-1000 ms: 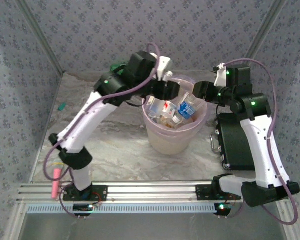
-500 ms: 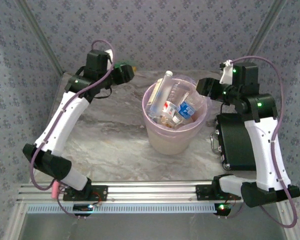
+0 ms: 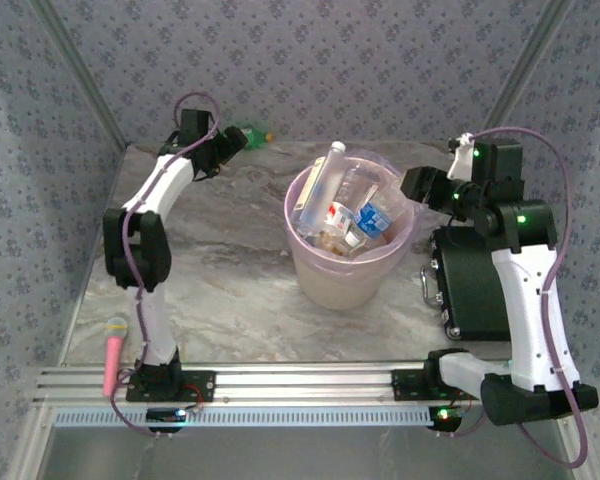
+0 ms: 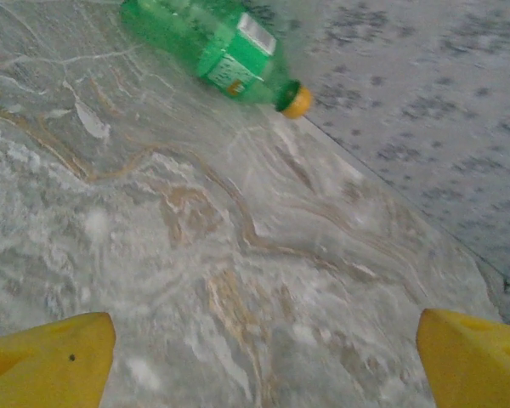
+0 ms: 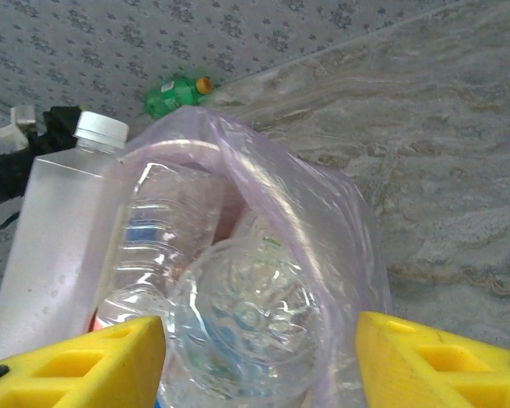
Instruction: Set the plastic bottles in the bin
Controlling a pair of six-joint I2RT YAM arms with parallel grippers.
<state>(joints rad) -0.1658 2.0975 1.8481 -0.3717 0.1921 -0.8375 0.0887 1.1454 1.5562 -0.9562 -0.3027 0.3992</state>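
Bin [image 3: 325, 285]: large round beige bucket with a pink-purple plastic liner, at the centre of the top view on the marbled table [image 3: 230, 290].
Bottles in bin [image 3: 365, 218]: clear plastic, piled inside; a tall white-capped one [image 3: 325, 175] leans at the rim.
Green plastic bottle [image 4: 212, 42]: orange cap, lying on its side at upper left of the left wrist view.
Left gripper [image 4: 263, 357]: jaws wide, empty — near the green bottle, apart from it.
Right gripper [image 5: 259, 357]: jaws apart, empty — at the bin's right rim.

Bottles [image 3: 345, 215] lie in the bin [image 3: 325, 285] on the table [image 3: 230, 290]; a lone bottle [image 3: 252, 134] lies behind-left of it.
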